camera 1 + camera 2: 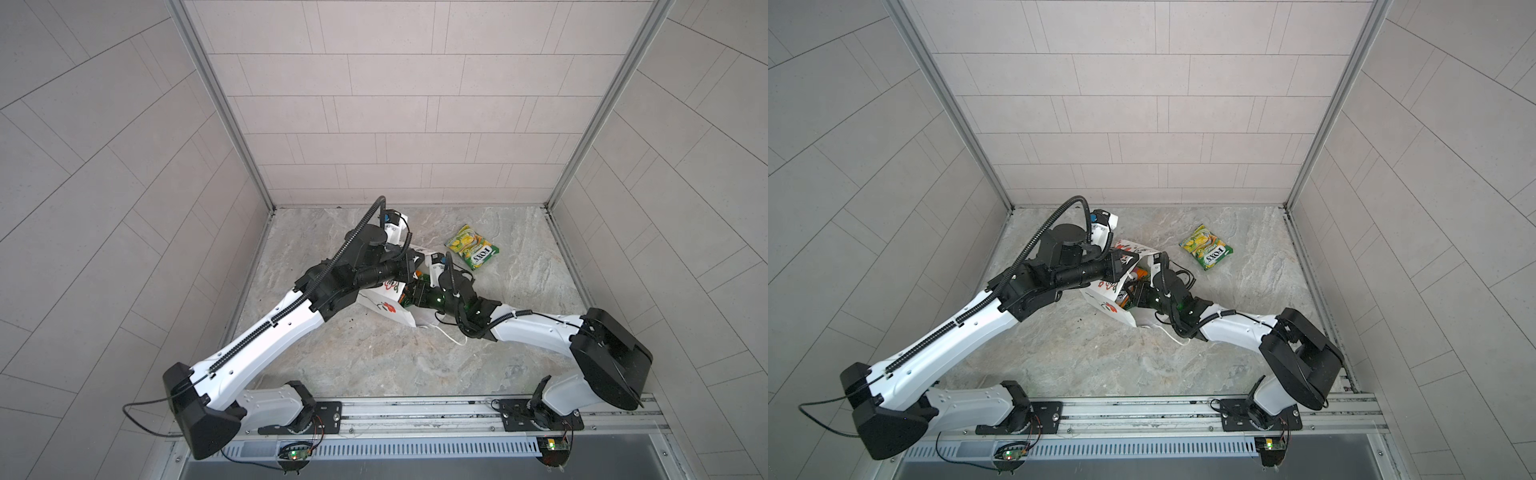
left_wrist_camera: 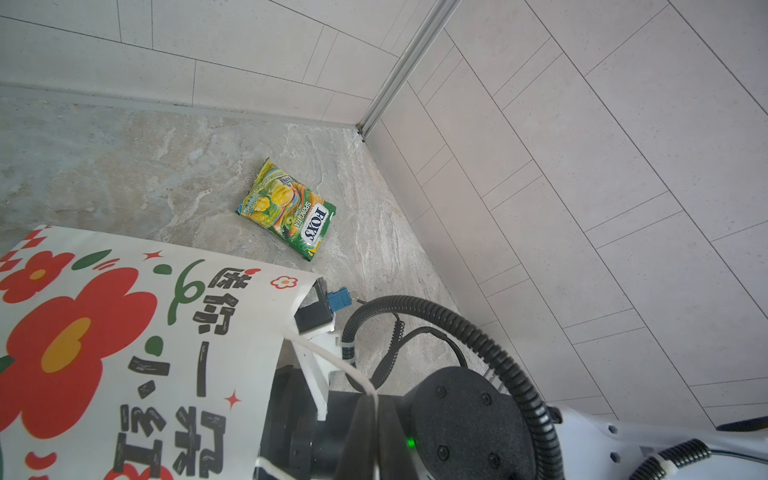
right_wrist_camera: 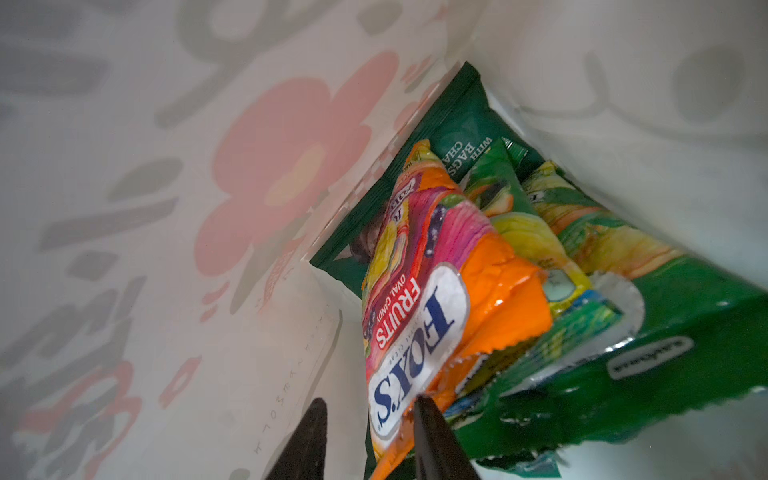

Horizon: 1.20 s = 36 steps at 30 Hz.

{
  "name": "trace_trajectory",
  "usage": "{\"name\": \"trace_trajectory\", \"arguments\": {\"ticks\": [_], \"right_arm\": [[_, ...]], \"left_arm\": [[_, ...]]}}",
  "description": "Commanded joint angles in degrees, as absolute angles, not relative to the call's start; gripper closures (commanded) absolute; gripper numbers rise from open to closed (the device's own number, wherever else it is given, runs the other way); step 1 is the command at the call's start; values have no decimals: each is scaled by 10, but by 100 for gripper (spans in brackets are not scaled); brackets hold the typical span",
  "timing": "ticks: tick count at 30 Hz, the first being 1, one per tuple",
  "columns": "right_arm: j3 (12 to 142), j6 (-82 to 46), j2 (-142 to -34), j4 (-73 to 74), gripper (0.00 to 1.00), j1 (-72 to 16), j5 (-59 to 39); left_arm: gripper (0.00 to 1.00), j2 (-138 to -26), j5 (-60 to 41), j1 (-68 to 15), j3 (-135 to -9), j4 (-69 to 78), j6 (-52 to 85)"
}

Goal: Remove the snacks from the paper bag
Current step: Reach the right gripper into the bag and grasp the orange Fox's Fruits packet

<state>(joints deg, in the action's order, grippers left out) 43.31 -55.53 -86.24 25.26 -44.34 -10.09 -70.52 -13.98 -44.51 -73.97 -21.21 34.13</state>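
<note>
While in bag [image 3: 166, 208] — pkt [image 3: 419, 299] inside hand [image 3: 369, 405]

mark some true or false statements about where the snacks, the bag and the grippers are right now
1. A yellow-green FOX'S packet lies on the table, outside the paper bag. True.
2. The orange-pink packet is out too. False: it is inside the bag.
3. The right gripper is inside the bag, jaws open. True.
4. The dark green crisp bag lies on the table. False: it is in the paper bag.
5. The left gripper is open. False: it is shut on the bag's cord handle.
</note>
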Motion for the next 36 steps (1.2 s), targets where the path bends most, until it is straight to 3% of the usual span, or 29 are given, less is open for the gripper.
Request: {"name": "trace_trajectory", "arguments": {"ticks": [1, 31, 36], "right_arm": [[448, -563, -874, 233, 64, -445, -86], [502, -576, -931, 183, 65, -445, -49], [502, -556, -929, 205, 100, -445, -63]], "left_arm": [[100, -704, -152, -451, -750, -187, 345], [100, -699, -153, -454, -752, -194, 342], [100, -697, -146, -454, -753, -204, 336]]}}
